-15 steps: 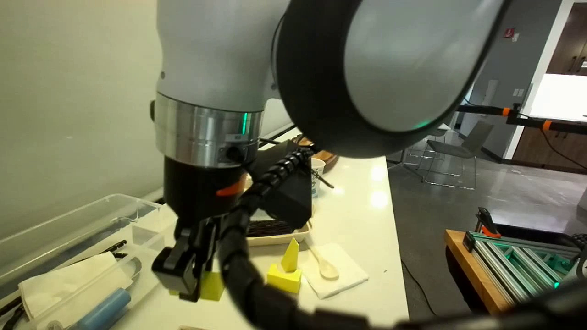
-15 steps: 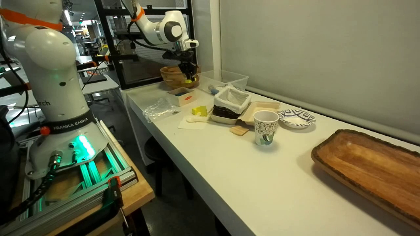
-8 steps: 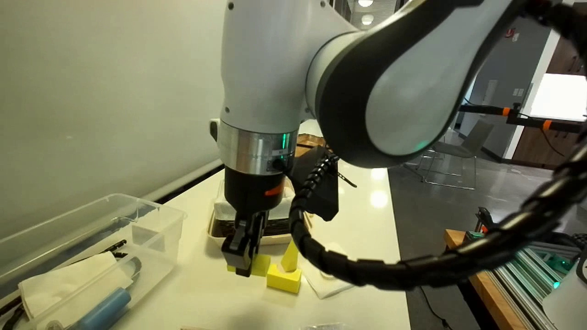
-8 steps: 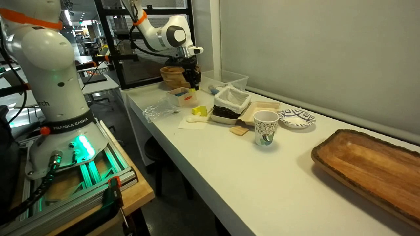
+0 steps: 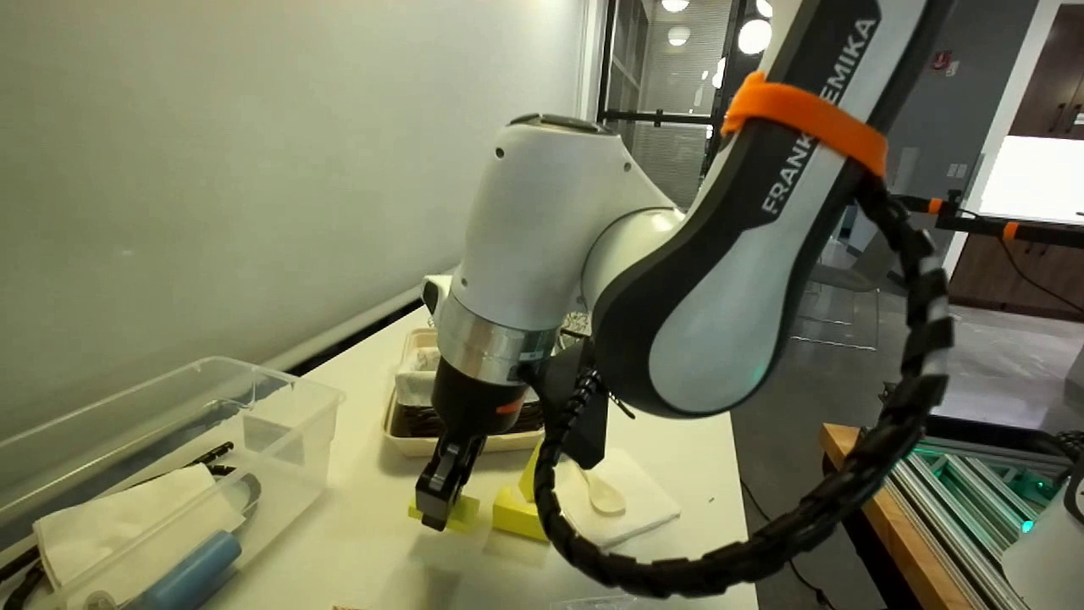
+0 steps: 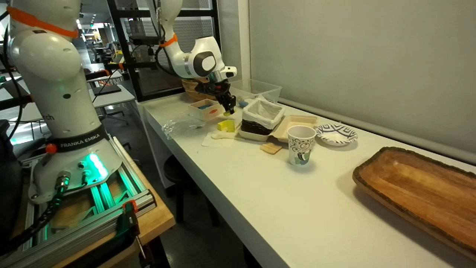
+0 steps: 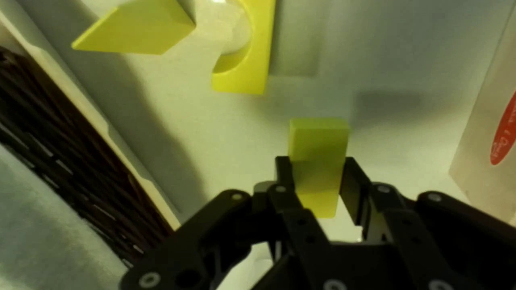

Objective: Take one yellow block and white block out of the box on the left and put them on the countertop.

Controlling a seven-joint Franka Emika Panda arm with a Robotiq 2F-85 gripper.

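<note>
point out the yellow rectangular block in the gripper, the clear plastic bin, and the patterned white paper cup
Yellow rectangular block (image 7: 318,161): wrist view, on its broad face.
Clear plastic bin (image 5: 296,474): in an exterior view, on a side wall.
Patterned white paper cup (image 6: 300,147): in an exterior view, on its outer side.

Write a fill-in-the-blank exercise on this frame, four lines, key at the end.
1. The black two-fingered gripper is closed on a ____ rectangular block.
2. The yellow block with a semicircular notch sits on the glossy ____ countertop.
3. Inside the clear rectangular plastic bin, the long cylinder is coloured ____.
4. In an exterior view, the tall patterned paper cup stands ____, its opening facing up.

Missing words: yellow; white; blue; upright.
</note>
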